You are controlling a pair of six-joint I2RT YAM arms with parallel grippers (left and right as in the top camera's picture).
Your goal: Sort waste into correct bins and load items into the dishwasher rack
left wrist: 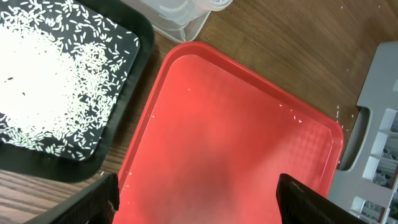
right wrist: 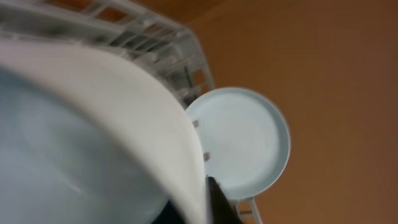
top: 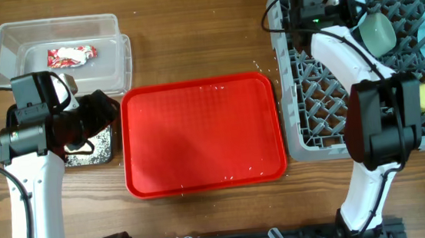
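Overhead, the right gripper (top: pixel 349 5) pinches the white bowl (right wrist: pixel 93 124) over the dishwasher rack (top: pixel 298 148), near the light-blue plate (right wrist: pixel 249 143); the left gripper (left wrist: pixel 199 202) hangs spread and empty near the red tray's left edge.

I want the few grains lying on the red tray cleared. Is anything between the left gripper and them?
Nothing visible. The left gripper hangs open near the left edge of the red tray, whose surface is bare apart from the scattered grains near its rim.
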